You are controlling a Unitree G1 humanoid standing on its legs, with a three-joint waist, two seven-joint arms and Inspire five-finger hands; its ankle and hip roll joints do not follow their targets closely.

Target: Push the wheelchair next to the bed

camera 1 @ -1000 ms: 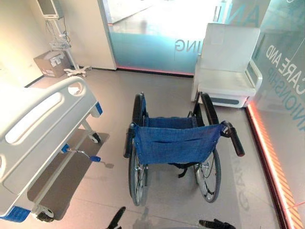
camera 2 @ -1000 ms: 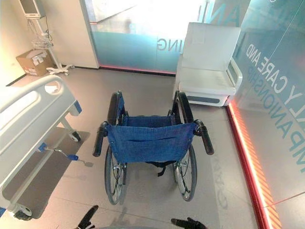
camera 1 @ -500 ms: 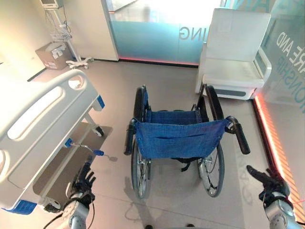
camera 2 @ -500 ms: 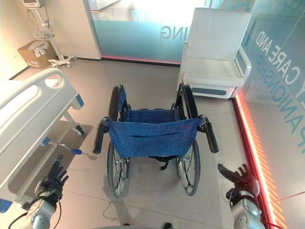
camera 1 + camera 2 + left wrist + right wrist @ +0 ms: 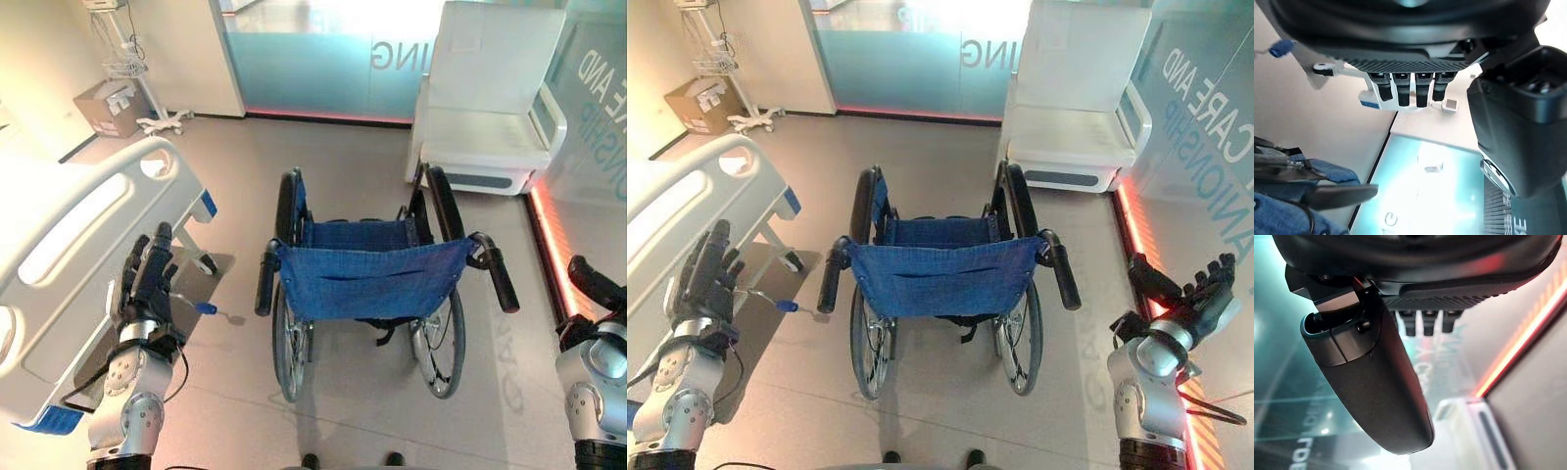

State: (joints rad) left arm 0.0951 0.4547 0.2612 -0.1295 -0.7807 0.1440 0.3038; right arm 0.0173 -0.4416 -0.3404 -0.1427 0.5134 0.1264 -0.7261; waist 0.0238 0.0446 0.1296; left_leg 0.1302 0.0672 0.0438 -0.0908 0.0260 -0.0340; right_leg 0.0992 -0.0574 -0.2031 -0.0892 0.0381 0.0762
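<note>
Left hand [image 5: 705, 279] was raised left of the blue fabric-backed wheelchair with black push handles and spoked wheels [image 5: 940, 279], fingers straight and spread, holding nothing, clear of the left push handle [image 5: 831, 279]. Right hand [image 5: 1195, 299] was up to the right of the wheelchair, fingers splayed open, touching nothing, well apart from the right push handle [image 5: 1063, 274]. Wheelchair stood on smooth grey floor [image 5: 950, 411], its back to the camera. White moulded-plastic hospital bed with cut-out rail openings [image 5: 73, 230] stood left of the wheelchair, apart from it. White padded armchair [image 5: 490, 103] sat beyond the wheelchair, against frosted teal glass wall [image 5: 323, 59]. Cardboard box [image 5: 108, 106] far left of it.
</note>
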